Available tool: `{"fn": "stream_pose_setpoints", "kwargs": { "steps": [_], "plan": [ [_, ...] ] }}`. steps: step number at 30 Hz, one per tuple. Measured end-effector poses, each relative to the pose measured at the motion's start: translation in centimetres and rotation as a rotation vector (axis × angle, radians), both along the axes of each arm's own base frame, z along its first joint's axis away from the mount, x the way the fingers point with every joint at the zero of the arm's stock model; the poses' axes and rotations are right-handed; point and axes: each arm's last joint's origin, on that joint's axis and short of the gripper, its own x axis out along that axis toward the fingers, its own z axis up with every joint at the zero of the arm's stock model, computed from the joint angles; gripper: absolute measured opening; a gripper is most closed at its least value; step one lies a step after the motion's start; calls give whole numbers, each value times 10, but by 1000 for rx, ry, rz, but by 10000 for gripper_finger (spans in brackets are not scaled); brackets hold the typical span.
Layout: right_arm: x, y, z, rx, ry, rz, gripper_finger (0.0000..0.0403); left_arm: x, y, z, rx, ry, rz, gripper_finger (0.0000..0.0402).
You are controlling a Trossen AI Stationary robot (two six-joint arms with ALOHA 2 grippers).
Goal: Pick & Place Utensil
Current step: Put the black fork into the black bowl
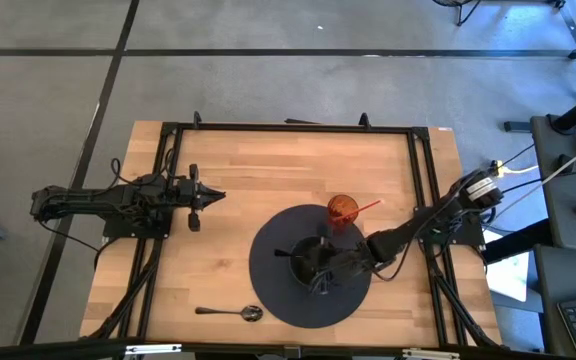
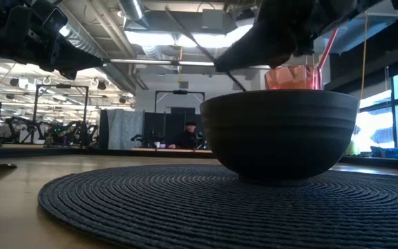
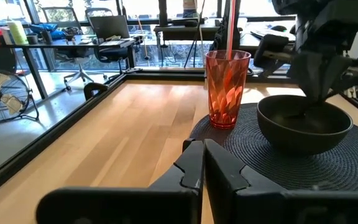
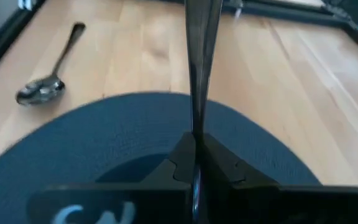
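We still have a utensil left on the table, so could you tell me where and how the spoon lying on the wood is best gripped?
Grip the spoon at mid-handle, coming straight down from above. It lies flat on the table beside the round mat, bowl end nearest the mat, and its thin handle is bare wood-side, so fingers can straddle it crosswise.

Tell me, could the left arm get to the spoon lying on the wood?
Probably yes. The spoon lies alone on bare table, beside the mat, with nothing over it. The left end effector is shut and holds nothing, while the right end effector grips a utensil over the bowl.
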Motion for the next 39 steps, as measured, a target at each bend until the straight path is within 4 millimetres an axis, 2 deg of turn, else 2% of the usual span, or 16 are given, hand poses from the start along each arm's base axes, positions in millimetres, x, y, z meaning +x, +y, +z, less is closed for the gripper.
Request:
{"fn": "stream_pose_setpoints", "kwargs": {
  "steps": [5,11,22,26,33,39],
  "plan": [
    [2,1,-9,-2,22,-4,13,0,0,0,0,0,0,7],
    [2,0,-10,3,28,-12,22,0,0,0,0,0,0,4],
    [2,0,-9,27,23,-24,118,0,0,0,7,1,-1,6],
    [2,0,-7,26,16,-22,137,0,0,0,7,1,-1,8],
    [2,0,-5,26,0,-29,139,0,0,0,7,1,-1,4],
    [1,-2,-7,11,11,-74,105,0,0,0,6,1,-8,8]
  ]
}}
